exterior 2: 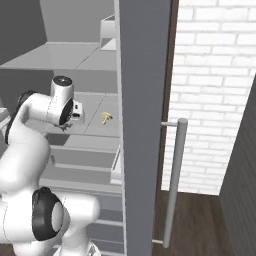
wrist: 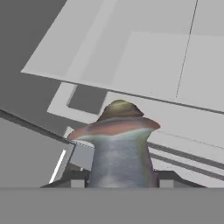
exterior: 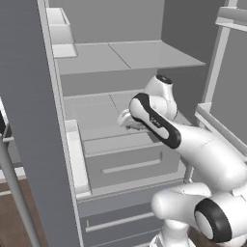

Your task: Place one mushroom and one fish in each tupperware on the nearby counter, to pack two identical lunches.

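My gripper is shut on the fish, whose silvery-blue body and brownish tail stand upright between the dark fingertips. The hand reaches into the open fridge, just above the middle shelf. In the right base view the gripper hangs left of a small tan mushroom, which lies on that shelf apart from the hand. The tupperware and the counter are out of view.
Grey fridge shelves sit above and below the hand, with a drawer underneath. Door bins line the left. The open door edge with its long handle stands right, and a white brick wall lies beyond.
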You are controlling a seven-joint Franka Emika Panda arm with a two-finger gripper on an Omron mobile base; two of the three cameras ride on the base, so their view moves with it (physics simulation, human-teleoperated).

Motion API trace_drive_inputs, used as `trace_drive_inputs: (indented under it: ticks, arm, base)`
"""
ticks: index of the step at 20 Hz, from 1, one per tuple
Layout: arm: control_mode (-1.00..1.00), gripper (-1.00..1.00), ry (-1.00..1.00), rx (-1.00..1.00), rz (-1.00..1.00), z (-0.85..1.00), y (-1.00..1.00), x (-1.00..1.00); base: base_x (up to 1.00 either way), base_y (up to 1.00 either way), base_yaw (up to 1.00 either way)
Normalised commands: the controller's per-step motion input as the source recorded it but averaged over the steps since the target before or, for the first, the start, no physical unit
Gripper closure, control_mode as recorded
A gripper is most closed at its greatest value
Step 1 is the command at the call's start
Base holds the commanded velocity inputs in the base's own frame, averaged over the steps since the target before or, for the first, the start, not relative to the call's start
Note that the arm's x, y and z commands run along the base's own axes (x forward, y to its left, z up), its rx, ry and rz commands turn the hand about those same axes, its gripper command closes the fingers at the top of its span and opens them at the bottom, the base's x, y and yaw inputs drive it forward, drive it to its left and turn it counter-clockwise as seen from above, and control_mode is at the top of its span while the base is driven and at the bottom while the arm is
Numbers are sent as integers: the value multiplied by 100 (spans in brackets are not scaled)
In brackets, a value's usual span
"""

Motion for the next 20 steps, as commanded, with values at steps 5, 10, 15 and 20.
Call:
trace_drive_inputs:
  ticks: [5,10,15,20]
  arm:
    - [-100,100,3,-30,18,69,-24,-100]
    - [-100,100,0,-21,17,58,-18,-100]
    - [-100,100,4,0,25,84,-23,-88]
    - [-100,100,1,-1,24,67,-10,-94]
  base:
    - [0,0,0]
    - [0,0,0]
    - [0,0,0]
    - [0,0,0]
